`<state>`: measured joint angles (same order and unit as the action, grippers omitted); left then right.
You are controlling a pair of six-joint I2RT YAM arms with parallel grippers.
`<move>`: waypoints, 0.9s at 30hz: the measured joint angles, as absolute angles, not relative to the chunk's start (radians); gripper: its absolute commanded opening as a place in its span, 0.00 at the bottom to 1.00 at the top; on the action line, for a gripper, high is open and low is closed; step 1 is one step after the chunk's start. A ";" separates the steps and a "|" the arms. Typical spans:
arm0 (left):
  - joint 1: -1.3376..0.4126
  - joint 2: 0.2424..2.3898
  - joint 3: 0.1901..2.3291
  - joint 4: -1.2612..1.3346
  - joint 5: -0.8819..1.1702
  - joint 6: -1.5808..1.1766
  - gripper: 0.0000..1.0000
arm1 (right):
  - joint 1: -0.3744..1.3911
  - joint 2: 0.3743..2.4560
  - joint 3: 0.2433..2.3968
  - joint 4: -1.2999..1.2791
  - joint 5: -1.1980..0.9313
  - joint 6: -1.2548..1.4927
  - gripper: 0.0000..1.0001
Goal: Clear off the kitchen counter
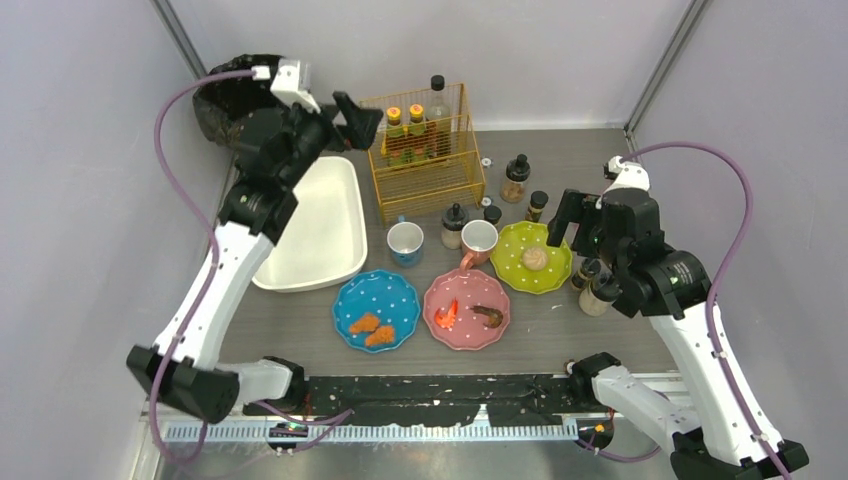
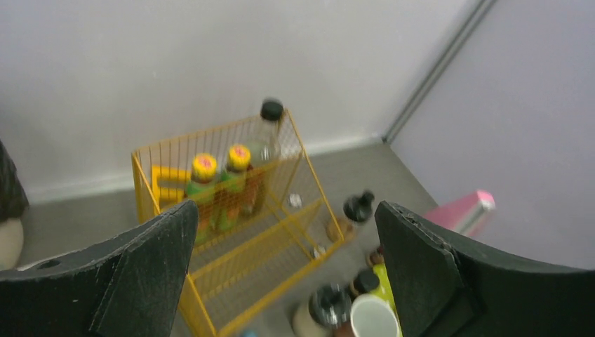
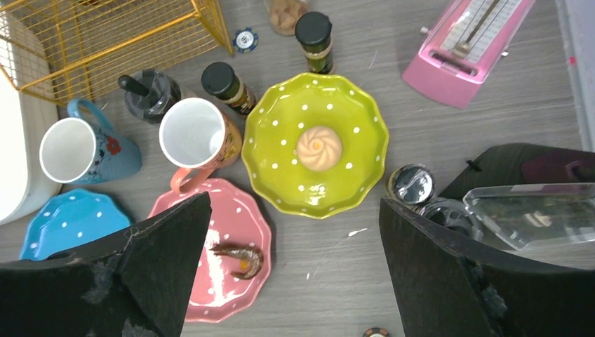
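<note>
The kitchen counter (image 1: 545, 335) carries a blue plate (image 1: 376, 310) with fried pieces, a pink plate (image 1: 466, 308) with a shrimp, and a green plate (image 1: 532, 257) with a bun. A blue mug (image 1: 405, 243) and an orange mug (image 1: 478, 240) stand behind the plates. My left gripper (image 1: 362, 125) hangs open and empty above the left rear corner of the yellow wire basket (image 2: 238, 232), which holds three bottles. My right gripper (image 3: 295, 203) is open and empty, high over the right edge of the green plate (image 3: 316, 144).
A white tub (image 1: 315, 225) lies left of the basket. Several spice jars (image 1: 516, 178) stand between the basket and the green plate, and two more (image 1: 598, 293) stand beside the right arm. A pink device (image 3: 466, 45) lies at the far right. A black bag (image 1: 225, 100) fills the back left corner.
</note>
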<state>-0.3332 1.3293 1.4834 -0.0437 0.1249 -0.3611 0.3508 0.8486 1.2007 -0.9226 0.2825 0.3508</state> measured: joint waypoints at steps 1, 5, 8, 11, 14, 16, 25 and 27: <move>-0.333 1.288 1.445 -0.070 0.139 -0.367 1.00 | 0.351 0.852 1.203 -0.926 0.274 0.359 0.95; -0.334 1.120 1.248 -0.181 0.189 -0.371 1.00 | 0.351 0.802 1.162 -0.885 0.218 0.387 0.95; -0.333 1.032 1.148 -0.303 0.204 -0.365 0.99 | 0.351 0.730 1.074 -0.823 0.177 0.411 0.95; -0.334 0.966 1.097 -0.451 0.205 -0.354 1.00 | 0.351 0.717 1.052 -0.812 0.144 0.426 0.95; -0.333 0.893 1.058 -0.582 0.200 -0.332 0.99 | 0.351 0.789 1.058 -0.801 0.127 0.448 0.95; -0.333 0.855 1.039 -0.650 0.192 -0.320 1.00 | 0.351 0.841 1.060 -0.801 0.123 0.458 0.95; -0.397 0.923 1.045 -0.796 0.141 -0.323 1.00 | 0.351 0.941 1.065 -0.801 0.110 0.479 0.95; -0.447 1.002 1.091 -0.817 0.103 -0.344 1.00 | 0.351 0.923 1.064 -0.801 0.110 0.476 0.95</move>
<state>-0.4473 1.0016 1.0908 -0.8173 0.1028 -0.3435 0.3508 0.9230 1.0637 -0.8009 0.1101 0.4763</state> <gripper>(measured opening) 0.994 0.954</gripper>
